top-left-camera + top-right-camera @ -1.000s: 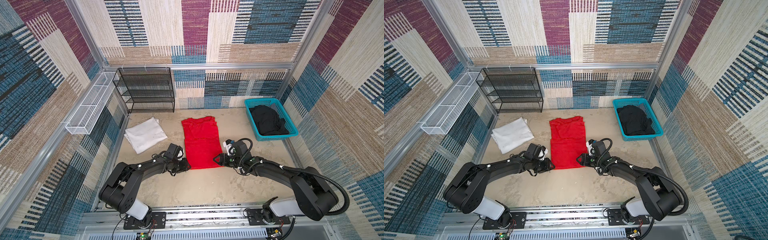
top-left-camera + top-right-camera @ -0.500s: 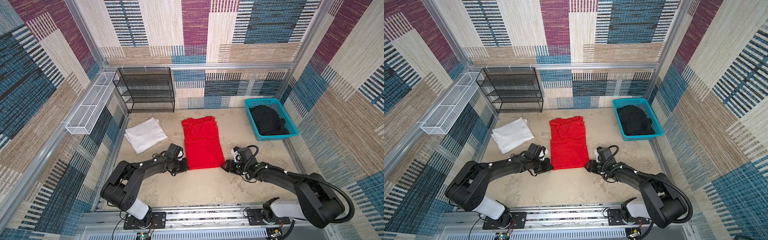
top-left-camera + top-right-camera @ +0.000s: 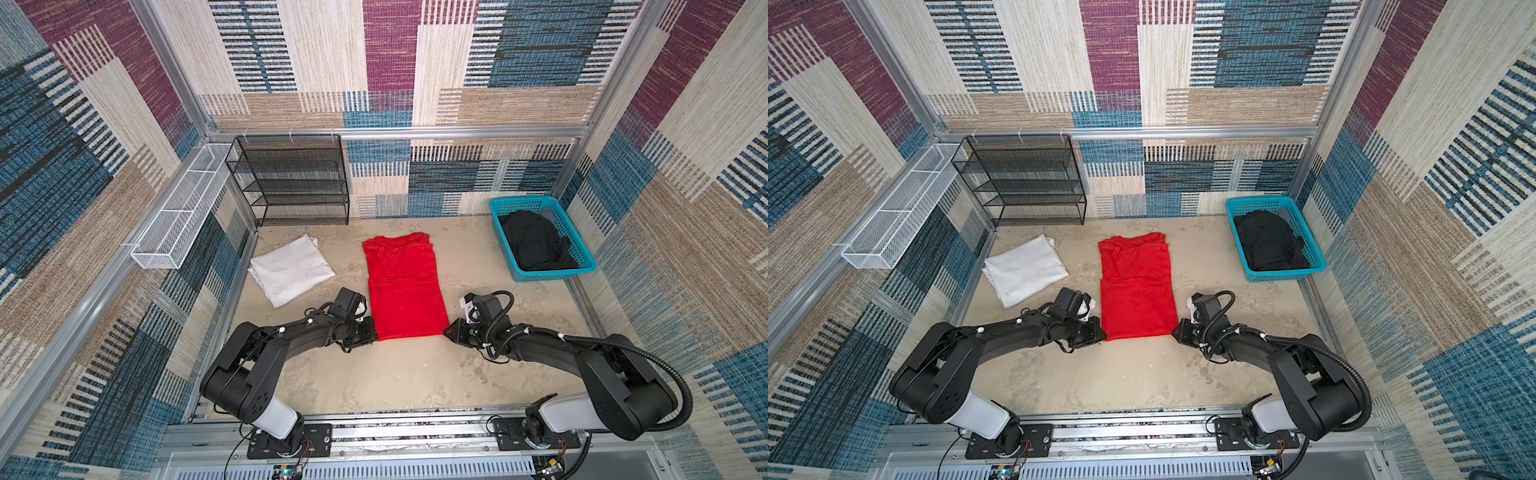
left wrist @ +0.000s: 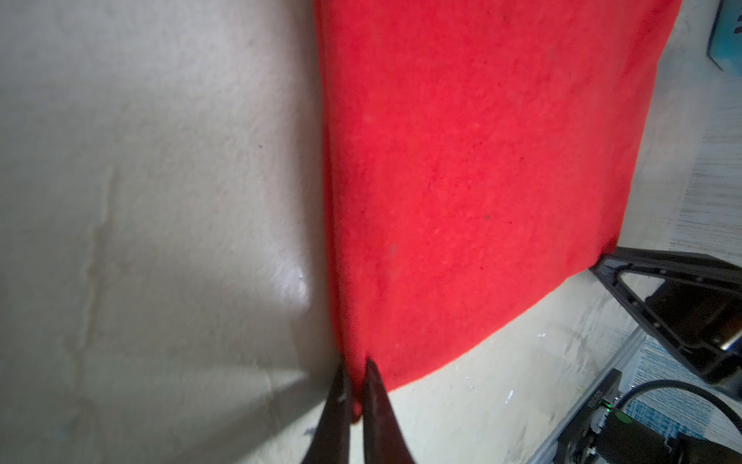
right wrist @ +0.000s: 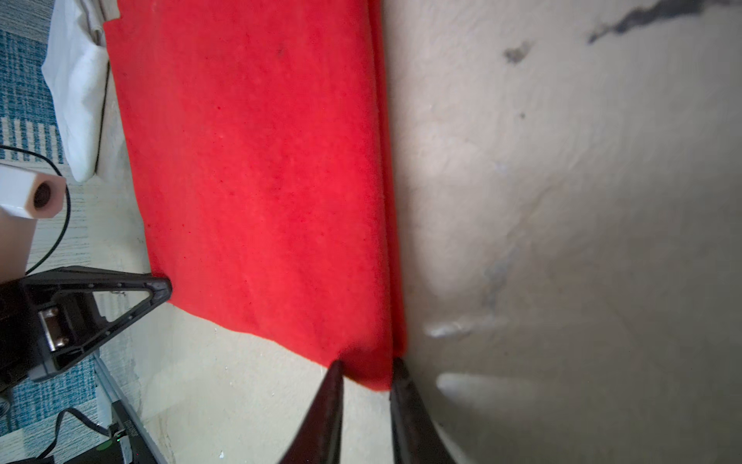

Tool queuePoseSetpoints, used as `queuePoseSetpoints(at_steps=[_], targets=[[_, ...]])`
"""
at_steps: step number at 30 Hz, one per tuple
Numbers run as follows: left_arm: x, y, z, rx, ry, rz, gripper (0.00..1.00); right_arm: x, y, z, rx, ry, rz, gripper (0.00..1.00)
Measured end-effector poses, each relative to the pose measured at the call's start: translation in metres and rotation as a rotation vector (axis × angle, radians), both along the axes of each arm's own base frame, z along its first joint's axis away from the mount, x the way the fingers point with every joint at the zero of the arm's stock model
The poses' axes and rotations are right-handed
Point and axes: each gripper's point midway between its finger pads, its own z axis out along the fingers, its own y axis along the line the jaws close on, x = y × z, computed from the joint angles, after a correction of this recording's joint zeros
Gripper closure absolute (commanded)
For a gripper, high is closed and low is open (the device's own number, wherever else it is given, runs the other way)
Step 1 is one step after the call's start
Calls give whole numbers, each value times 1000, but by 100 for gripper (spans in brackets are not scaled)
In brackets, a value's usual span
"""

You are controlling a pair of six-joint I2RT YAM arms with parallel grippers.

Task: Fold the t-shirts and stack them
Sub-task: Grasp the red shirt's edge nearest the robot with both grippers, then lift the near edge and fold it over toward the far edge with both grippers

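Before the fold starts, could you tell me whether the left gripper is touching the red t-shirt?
Touching. The left wrist view shows the left gripper shut on a corner of the red t-shirt, with cloth between its jaws.

Teal basket (image 3: 549, 274), black mesh shelf (image 3: 291, 183)

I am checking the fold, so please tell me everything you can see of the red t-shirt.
The red t-shirt is bright, plain, soft cloth, folded into a long narrow rectangle. It lies flat on the beige tabletop, collar end toward the back wall, a crease across its middle. The left gripper pinches one near corner; the right gripper is open around the other. Nothing else touches it.
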Motion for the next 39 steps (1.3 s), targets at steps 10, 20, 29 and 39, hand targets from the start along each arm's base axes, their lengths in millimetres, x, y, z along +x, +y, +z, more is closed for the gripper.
queuePoseSetpoints(at_steps=[10, 20, 29, 39], targets=[[-22, 6, 14, 4, 13, -13, 100, -13, 3, 21, 36, -56, 70, 100], [-65, 7, 57, -13, -12, -84, 100, -53, 9, 88, 186, -164, 177, 100], [-85, 8, 124, -56, -69, -120, 100, -60, 13, 148, 237, -208, 199, 97], [-36, 5, 162, 2, -145, -49, 100, -8, 19, 170, 179, -250, 119, 96]])
